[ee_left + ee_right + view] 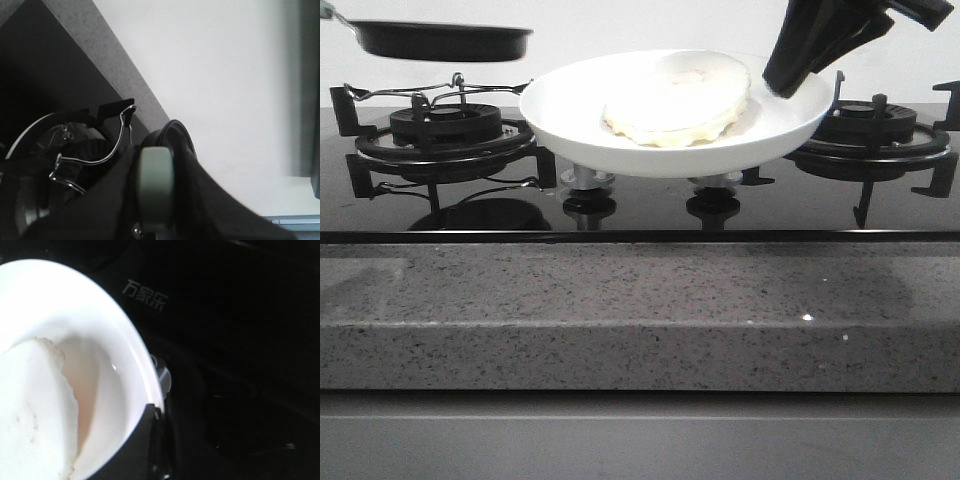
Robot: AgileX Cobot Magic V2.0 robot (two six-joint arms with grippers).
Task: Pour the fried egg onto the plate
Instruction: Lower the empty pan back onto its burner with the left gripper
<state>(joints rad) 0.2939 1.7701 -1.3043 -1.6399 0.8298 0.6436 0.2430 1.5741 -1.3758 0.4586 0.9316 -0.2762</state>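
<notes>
The fried egg [678, 103] lies on the white plate [580, 125], which is held in the air over the middle of the stove. My right gripper [788, 82] is shut on the plate's right rim; in the right wrist view the egg [30, 410] and the plate's rim [135, 355] show, with my gripper [156, 412] clamped on the edge. The black frying pan [440, 42] hangs level above the left burner, empty as far as I can see. My left gripper [156, 200] is shut on the pan's grey-green handle [156, 180].
The left burner with its wire trivet [440, 125] is under the pan. The right burner [875, 130] is behind the plate. Two stove knobs [588, 200] sit below the plate. A grey speckled counter edge [640, 310] runs along the front.
</notes>
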